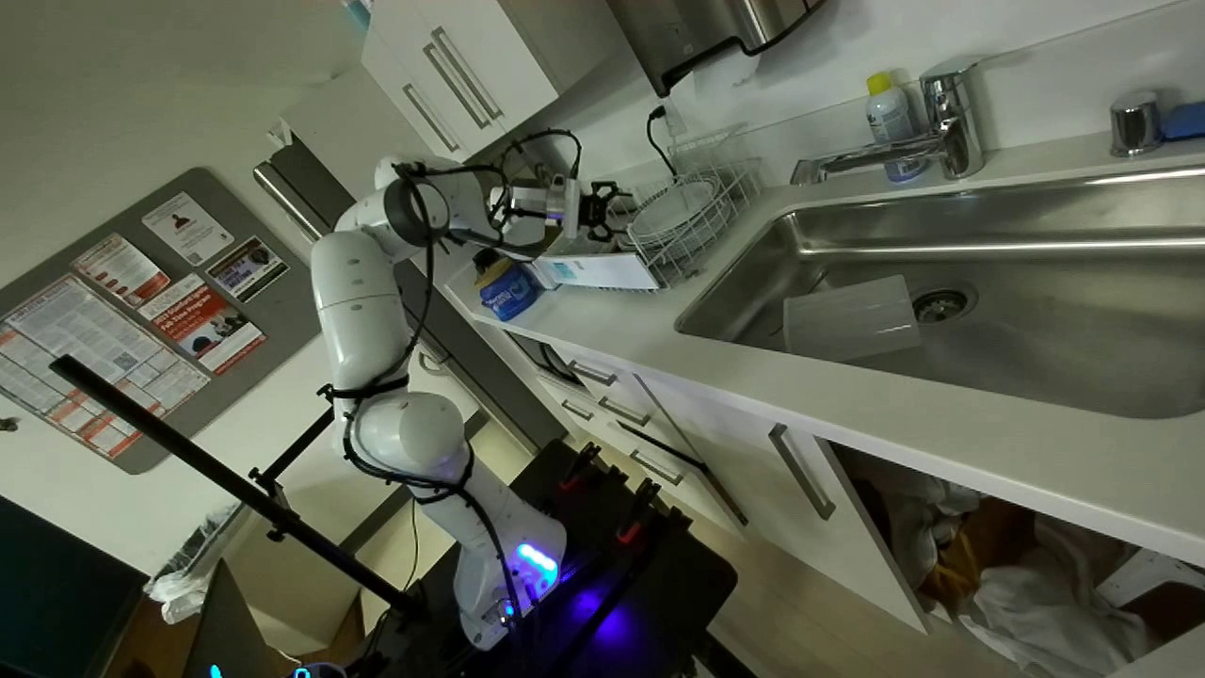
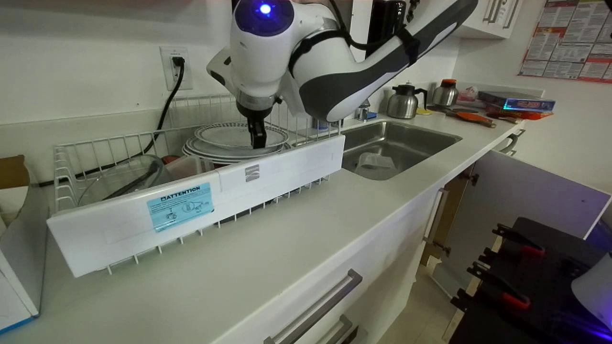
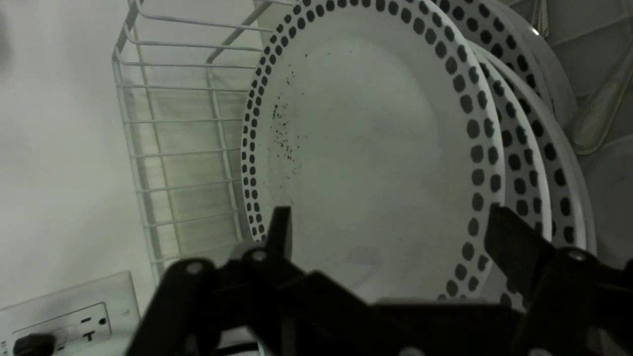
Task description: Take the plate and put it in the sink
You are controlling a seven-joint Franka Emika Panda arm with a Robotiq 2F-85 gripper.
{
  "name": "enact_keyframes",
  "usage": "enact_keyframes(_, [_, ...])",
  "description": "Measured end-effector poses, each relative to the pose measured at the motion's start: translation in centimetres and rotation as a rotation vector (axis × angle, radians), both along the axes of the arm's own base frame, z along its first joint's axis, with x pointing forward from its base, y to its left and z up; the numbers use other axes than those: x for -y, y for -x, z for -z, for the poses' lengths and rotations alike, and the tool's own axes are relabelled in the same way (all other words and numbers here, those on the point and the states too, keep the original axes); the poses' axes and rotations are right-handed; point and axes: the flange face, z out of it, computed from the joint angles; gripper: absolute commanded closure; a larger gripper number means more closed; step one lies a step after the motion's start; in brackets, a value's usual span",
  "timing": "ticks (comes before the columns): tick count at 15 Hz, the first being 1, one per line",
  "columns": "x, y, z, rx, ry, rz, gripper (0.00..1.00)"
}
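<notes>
Wrist view: lower part of the plate hidden behind the hand, upper edge cut off at twelve o'clock. Hand unclenched, dark fingers spread wide apart at eight and four o'clock of the plate; contact hard to judge. In an exterior view, near side of the stack masked by a white panel, fingers merged into one dark shape. In an exterior view, sink cut off at three o'clock, plate and hand small.

Counted: two fingers, one rack, one sink with one drain and one tub inside, one tap toward twelve o'clock of the sink. In the stack, at least three dotted rims, exact number unclear. At eight o'clock of the wrist view, one socket with one plug, both cut off.

Plate topmost in the stack, inside the rack on the worktop, roughly nine o'clock from the sink in both exterior views. Face up, round; visible outline longest from twelve to six in the wrist view.
</notes>
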Motion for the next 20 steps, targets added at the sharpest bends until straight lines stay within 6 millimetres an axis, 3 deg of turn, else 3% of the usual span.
enact_keyframes(15, [-0.1,0.1,0.4,-0.086,-0.036,0.010,0.00])
enact_keyframes(20, [0.4,-0.4,1.4,-0.092,-0.043,0.003,0.00])
